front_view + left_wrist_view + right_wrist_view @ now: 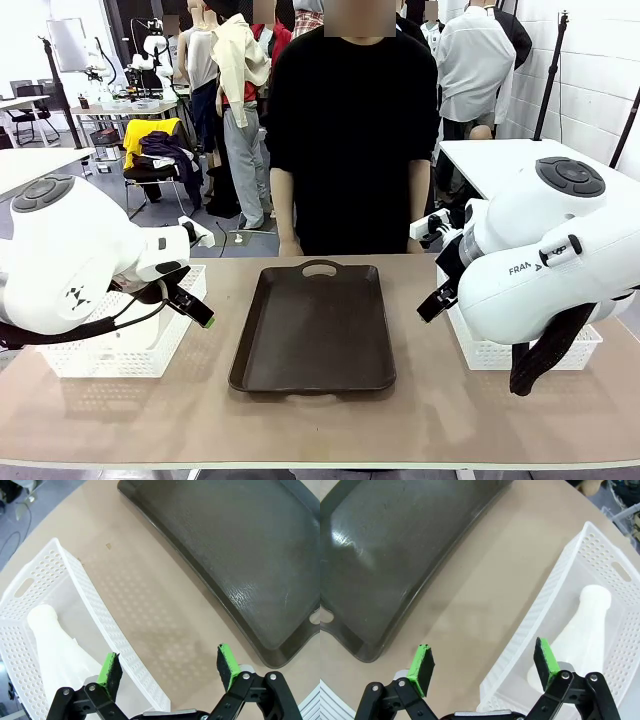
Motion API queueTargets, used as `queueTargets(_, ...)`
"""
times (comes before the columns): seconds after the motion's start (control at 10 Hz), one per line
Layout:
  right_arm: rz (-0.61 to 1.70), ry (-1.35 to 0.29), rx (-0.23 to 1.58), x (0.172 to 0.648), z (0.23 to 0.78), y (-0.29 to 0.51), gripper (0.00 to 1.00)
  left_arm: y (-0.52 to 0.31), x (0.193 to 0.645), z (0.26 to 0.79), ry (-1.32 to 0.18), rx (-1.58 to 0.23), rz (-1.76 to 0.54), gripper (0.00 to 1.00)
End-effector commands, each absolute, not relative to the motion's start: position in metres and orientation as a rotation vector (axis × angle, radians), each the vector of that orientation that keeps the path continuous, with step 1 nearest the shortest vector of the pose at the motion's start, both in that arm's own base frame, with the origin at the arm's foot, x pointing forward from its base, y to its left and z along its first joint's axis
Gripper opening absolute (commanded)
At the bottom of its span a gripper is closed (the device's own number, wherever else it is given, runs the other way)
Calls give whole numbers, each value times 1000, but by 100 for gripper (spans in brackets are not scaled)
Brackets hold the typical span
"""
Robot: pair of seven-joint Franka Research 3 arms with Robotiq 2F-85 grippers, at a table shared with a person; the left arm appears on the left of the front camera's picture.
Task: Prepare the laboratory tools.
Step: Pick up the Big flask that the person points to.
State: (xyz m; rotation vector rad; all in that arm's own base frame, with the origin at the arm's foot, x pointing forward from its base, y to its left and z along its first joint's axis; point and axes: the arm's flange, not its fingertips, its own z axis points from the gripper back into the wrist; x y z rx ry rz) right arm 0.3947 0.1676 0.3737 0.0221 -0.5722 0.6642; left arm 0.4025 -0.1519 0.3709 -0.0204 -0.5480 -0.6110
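Flask (pixel 52 640) cut off by wide left claw (pixel 168 665), second flask (pixel 582 625) by wide right claw (pixel 483 660).

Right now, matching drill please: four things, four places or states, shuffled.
1 tray
2 left flask
3 right flask
4 left pincer

A in left basket
B open, above left basket's wall
C bare, between the baskets
D in right basket

Pairs: 1-C, 2-A, 3-D, 4-B

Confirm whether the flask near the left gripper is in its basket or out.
In: mesh walls of the white basket surround the flask.
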Motion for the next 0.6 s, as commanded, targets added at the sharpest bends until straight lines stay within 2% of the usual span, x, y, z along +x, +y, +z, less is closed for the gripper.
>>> queueTargets(0.0, 664, -572, 22, 395, 374, 168, 100, -151, 403, 371, -549, -21, -608, 100)
queueTargets(0.5, 664, -572, 22, 395, 374, 168, 100, -151, 403, 371, -549, -21, -608, 100)
